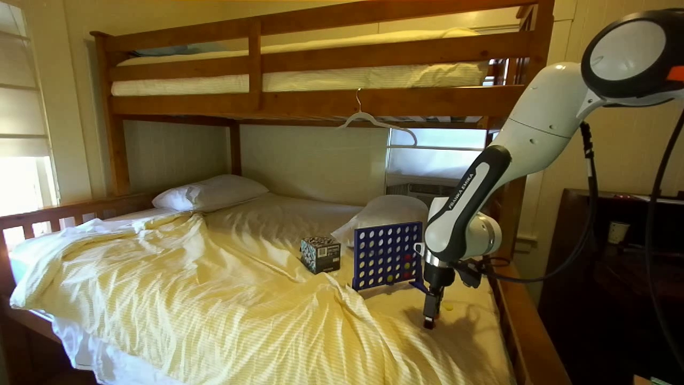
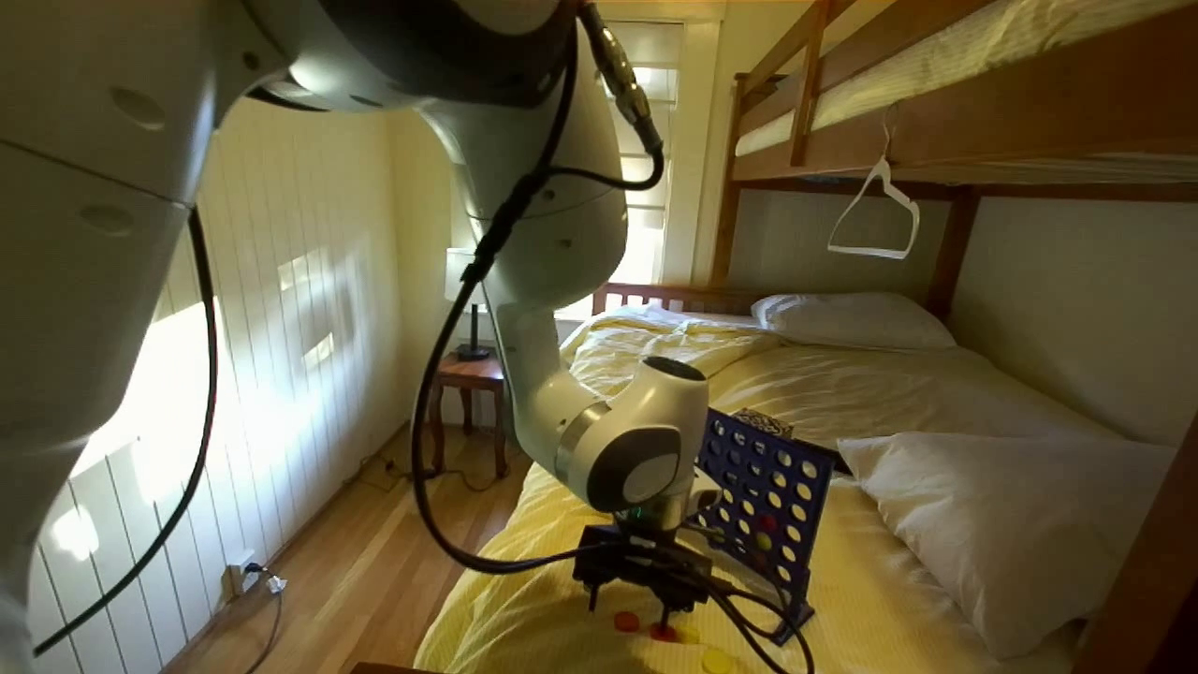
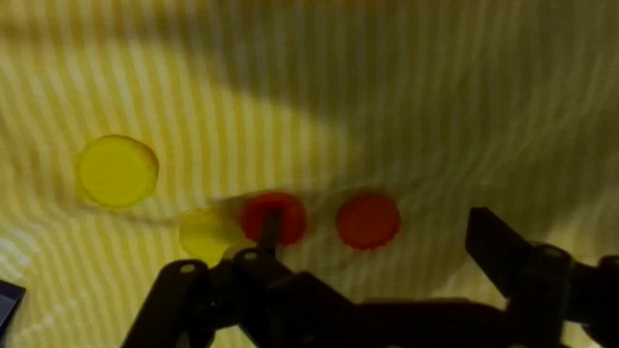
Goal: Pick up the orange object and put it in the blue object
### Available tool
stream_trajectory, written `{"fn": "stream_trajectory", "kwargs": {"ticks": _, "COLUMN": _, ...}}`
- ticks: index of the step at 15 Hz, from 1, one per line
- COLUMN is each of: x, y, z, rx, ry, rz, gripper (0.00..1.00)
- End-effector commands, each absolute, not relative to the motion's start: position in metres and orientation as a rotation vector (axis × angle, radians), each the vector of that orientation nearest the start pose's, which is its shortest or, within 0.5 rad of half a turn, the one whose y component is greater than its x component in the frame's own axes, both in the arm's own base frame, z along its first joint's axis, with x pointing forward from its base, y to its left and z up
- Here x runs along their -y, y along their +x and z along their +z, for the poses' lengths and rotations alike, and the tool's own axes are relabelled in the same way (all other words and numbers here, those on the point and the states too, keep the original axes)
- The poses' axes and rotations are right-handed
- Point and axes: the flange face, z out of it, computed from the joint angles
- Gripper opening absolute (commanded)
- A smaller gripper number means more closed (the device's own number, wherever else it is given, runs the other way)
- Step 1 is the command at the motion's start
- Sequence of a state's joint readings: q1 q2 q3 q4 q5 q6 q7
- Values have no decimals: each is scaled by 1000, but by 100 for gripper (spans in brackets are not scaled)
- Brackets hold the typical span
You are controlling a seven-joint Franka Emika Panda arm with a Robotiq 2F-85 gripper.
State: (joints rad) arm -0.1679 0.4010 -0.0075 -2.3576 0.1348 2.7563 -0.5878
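Two small flat orange-red discs lie on the yellow striped bedding. One orange disc (image 3: 369, 221) lies between my open fingers, nearer the left finger; it also shows in an exterior view (image 2: 626, 622). The left fingertip overlaps the second orange disc (image 3: 295, 220), seen also in an exterior view (image 2: 663, 635); I cannot tell whether it touches. My gripper (image 3: 376, 215) is open, empty and pointing down, low over the bed in both exterior views (image 1: 430, 321) (image 2: 629, 610). The blue game grid (image 1: 385, 251) stands upright beside the gripper, partly hidden by the arm in an exterior view (image 2: 784, 496).
Two yellow discs (image 3: 117, 172) (image 3: 203, 234) lie left of the orange ones. A dark patterned box (image 1: 320, 255) stands beyond the grid. A pillow (image 1: 385, 214) lies behind it. The wooden bed rail (image 1: 526, 326) runs along the near side. A hanger (image 1: 368, 117) hangs from the upper bunk.
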Motion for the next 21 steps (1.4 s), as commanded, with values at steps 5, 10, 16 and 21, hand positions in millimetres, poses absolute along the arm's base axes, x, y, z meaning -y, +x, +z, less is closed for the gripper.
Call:
{"fn": "stream_trajectory", "kwargs": {"ticks": 5, "x": 90, "y": 514, "z": 148, "rx": 476, "ry": -3055, "rz": -73, "gripper": 82}}
{"fn": "stream_trajectory", "kwargs": {"ticks": 10, "x": 88, "y": 517, "z": 144, "rx": 499, "ry": -3050, "rz": -62, "gripper": 34}}
{"fn": "stream_trajectory", "kwargs": {"ticks": 16, "x": 91, "y": 518, "z": 144, "rx": 509, "ry": -3053, "rz": -61, "gripper": 28}}
{"fn": "stream_trajectory", "kwargs": {"ticks": 21, "x": 93, "y": 517, "z": 148, "rx": 506, "ry": -3054, "rz": -85, "gripper": 4}}
